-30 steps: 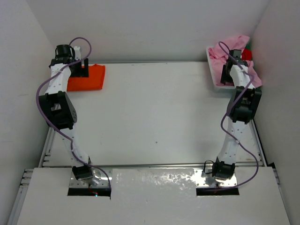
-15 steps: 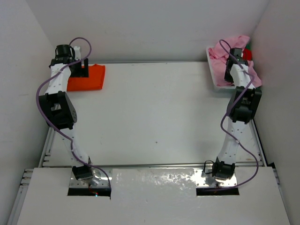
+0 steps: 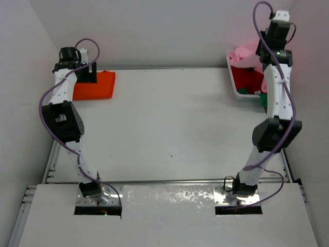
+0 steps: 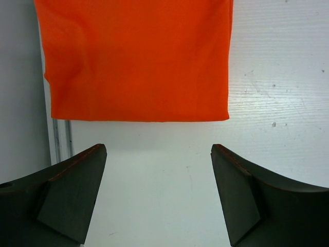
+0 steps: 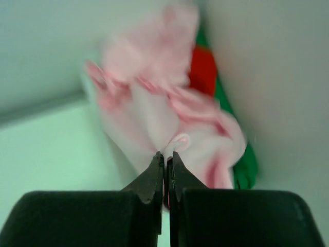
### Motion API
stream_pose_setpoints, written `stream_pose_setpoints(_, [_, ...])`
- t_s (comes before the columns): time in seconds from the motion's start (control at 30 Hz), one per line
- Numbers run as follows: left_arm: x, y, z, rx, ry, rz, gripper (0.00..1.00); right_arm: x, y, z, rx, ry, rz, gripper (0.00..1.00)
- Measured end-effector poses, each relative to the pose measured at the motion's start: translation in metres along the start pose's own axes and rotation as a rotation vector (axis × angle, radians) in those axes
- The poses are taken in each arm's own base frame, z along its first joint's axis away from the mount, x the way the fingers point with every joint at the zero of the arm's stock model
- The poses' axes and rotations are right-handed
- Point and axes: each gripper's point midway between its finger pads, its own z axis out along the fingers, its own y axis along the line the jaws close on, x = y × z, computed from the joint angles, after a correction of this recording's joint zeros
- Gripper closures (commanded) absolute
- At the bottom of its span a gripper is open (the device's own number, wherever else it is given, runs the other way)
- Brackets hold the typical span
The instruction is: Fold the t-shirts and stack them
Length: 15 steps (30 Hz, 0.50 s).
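Observation:
The orange t-shirt [image 3: 95,86] [image 4: 139,56] lies folded flat at the table's far left corner. My left gripper [image 3: 88,75] [image 4: 158,150] hovers just short of its near edge, open, with bare table between the fingers. My right gripper [image 3: 264,50] [image 5: 167,154] is raised high over the far right corner and shut on a pinched fold of the pink t-shirt [image 3: 245,54] [image 5: 154,103], which hangs bunched from it. Below lie the red t-shirt [image 3: 249,80] [image 5: 203,69] and the green one [image 3: 263,98] [image 5: 247,170].
A white mesh basket [image 3: 232,77] stands at the far right against the wall and holds the red shirt. Walls close in the table at the back and on both sides. A metal rail [image 4: 59,139] runs along the left edge.
My right gripper has shut on the pink shirt and risen with it, pulling it up off the basket and uncovering the red and green shirts. The left arm has not moved.

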Motion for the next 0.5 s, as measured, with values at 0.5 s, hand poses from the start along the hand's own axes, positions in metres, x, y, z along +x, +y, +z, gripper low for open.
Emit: stream_pose_setpoints(0.5, [-0.058,-0.015,-0.106,0.032,-0.253,0.036,0.18,-0.224,0.009,-0.534,-0.875,-1.333,0.203,1.00])
